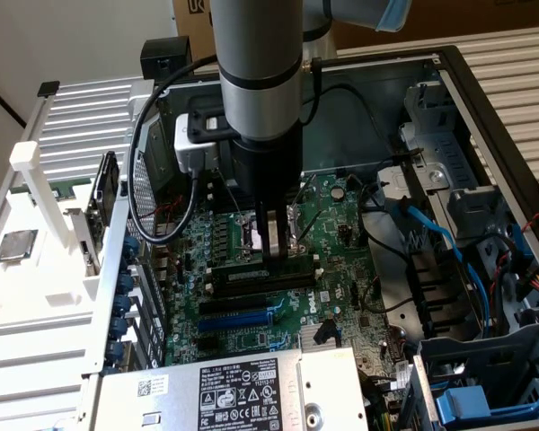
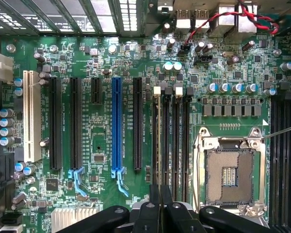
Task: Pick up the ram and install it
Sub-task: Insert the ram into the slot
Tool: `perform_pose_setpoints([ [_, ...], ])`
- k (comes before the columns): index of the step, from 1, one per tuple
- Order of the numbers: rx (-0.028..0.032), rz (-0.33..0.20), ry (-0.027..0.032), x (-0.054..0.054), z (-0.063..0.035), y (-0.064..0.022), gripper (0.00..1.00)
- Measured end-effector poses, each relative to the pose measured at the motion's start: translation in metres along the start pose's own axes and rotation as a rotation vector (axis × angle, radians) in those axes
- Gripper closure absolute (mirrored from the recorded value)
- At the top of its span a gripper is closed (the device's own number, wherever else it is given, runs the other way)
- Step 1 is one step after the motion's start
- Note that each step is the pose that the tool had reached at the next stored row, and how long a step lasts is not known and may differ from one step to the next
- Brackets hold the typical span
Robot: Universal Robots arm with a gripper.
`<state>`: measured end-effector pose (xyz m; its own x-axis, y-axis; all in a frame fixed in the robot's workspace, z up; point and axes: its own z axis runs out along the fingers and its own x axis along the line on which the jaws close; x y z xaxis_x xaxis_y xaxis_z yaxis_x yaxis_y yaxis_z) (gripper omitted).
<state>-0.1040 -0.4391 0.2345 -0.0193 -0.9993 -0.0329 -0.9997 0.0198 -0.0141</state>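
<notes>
Well off to the exterior view's left of the pincer [image 1: 271, 244], outside the case, a processor chip [image 1: 16, 244] lies on a white tray [image 1: 36, 305]. Closer on that side stands the perforated case wall [image 1: 128, 260]. A black cable [image 1: 148, 211] loops down from the wrist just inside it, so the room there is narrow.

The pincer hangs straight down over the motherboard [image 1: 341, 269]. Its fingers are pinched together on the top edge of the ram [image 1: 251, 273], which stands on edge in a memory slot directly beneath. In the wrist view the ram [image 2: 158, 141] runs as a thin pale line out from under the pincer [image 2: 160, 208]. The empty memory slots [image 2: 177, 141] lie just beside it, and the CPU socket [image 2: 230, 170] lies beyond those.

To the exterior view's right of the pincer the board lies open. The blue cables [image 1: 431, 235] and the drive cage [image 1: 449, 180] stand well apart from it.
</notes>
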Motion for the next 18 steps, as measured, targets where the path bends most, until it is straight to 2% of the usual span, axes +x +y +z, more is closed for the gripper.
perform_pose_setpoints([
  [12,0.0003,0.000,0.0000,0.0000,0.0013,0.0002,0.88],
  [18,0.0044,0.000,-0.0001,0.0000,0.0013,0.0008,0.88],
])
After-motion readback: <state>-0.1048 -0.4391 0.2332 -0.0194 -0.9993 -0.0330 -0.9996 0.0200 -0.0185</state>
